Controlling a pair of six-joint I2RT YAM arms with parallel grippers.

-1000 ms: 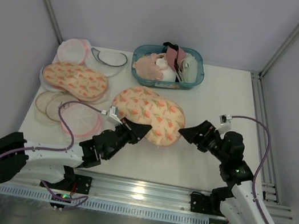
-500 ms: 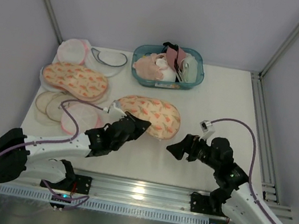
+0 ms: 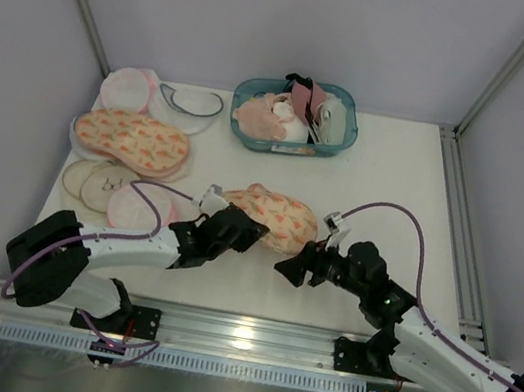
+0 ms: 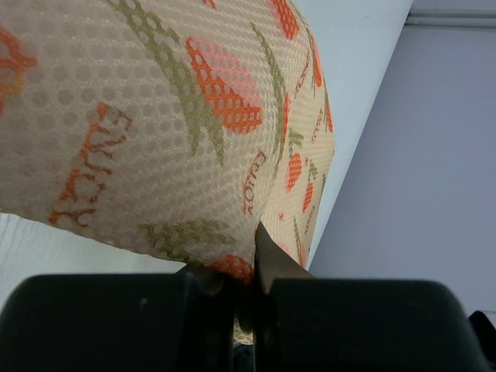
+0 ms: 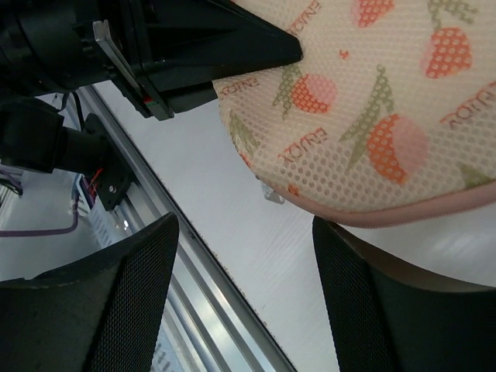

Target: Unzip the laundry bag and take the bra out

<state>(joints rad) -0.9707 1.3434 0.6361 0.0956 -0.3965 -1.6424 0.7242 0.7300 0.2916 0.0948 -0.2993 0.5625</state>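
Laundry bag (image 3: 274, 213) fabric is pinched between the closed tips of the left gripper (image 4: 244, 283), which grips the bag's left near end. The right gripper (image 3: 287, 267) hovers just beside the bag's near edge, its fingers (image 5: 124, 302) spread apart with nothing between them. The bag lies mid-table toward the front. No gap shows along its pink edging (image 5: 403, 211), so the zipper looks closed. A small clear tab (image 5: 271, 194) under the rim may be the pull. No bra shows, so it is presumably inside. By this reading, unzipping and removal both remain.
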